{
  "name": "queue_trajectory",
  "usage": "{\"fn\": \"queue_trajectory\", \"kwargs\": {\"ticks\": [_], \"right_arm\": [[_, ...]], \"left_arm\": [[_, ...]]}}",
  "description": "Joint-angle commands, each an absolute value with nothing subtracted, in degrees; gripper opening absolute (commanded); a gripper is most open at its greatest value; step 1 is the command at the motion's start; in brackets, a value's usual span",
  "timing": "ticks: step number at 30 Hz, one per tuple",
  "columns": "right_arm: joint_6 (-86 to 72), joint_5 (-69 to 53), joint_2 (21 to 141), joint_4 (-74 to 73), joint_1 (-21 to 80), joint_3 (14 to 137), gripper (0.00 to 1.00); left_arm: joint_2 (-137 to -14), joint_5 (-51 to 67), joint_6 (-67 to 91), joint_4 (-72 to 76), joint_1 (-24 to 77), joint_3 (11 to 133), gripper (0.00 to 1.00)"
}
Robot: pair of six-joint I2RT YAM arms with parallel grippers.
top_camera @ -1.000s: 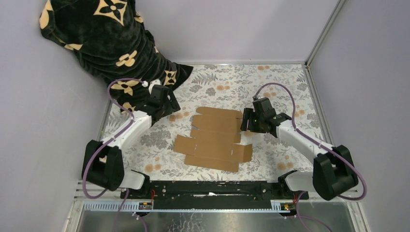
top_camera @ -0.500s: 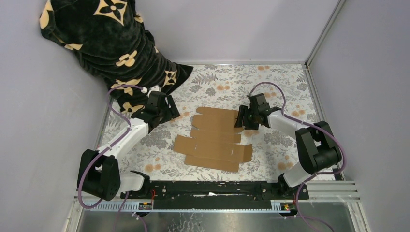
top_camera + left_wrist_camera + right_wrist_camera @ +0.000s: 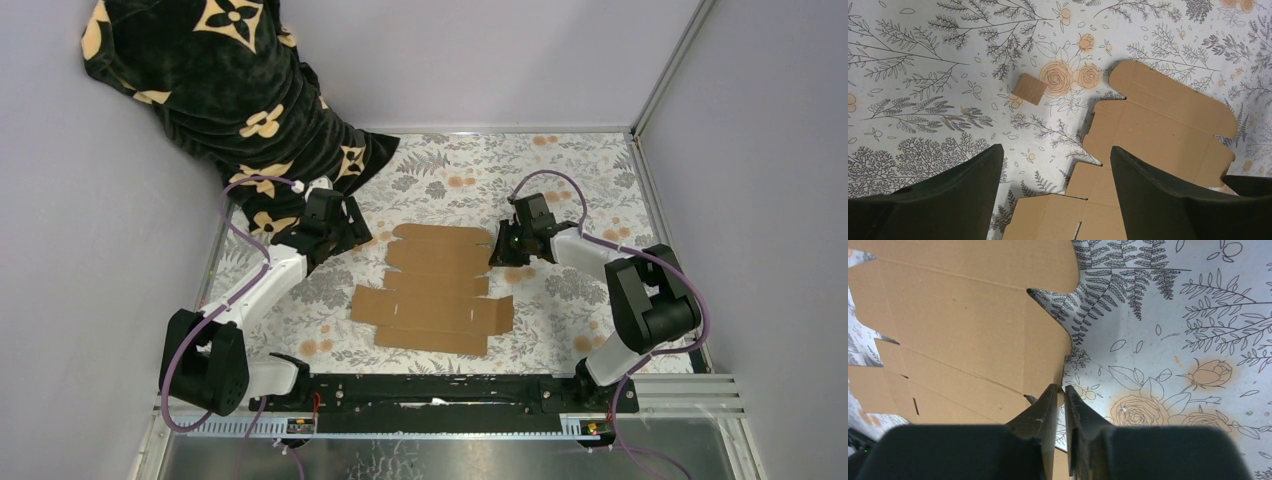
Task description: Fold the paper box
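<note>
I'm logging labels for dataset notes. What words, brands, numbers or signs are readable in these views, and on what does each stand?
No text can be read in any view.
paper box: plain brown card, no print.
black fabric: only tan flower motifs, no letters.
tablecloth: drawn plants and roses, no words.
small cardboard piece: blank.
</note>
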State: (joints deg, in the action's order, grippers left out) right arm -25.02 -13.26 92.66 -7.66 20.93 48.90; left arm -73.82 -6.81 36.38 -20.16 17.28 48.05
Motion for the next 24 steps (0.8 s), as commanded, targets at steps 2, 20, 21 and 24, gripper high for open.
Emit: {"fn": "queue_trajectory", "kwargs": {"ticks": [2, 20, 21, 24], "right_arm": [[-24.78, -14.33, 93.25, -5.35, 20.25, 50.73, 0.07], [-21.52, -8.72, 93.14, -10.36, 8.21, 58.67, 0.00], [-21.50, -9.14, 93.35, -10.29, 7.73, 59.04, 0.01], [-20.74, -10.86, 93.69, -11.70, 7.36, 60.45, 0.23]], "left_arm": [[-72.60, -6.94, 36.56, -18.30, 17.78, 47.50, 0.86], [-71.86, -7.35, 36.86, -19.08, 18.61, 47.95, 0.86], [-72.01, -7.37, 36.98, -19.06, 18.75, 47.98, 0.86], [-72.57, -7.37, 36.83, -18.96, 19.10, 48.24, 0.86]]}}
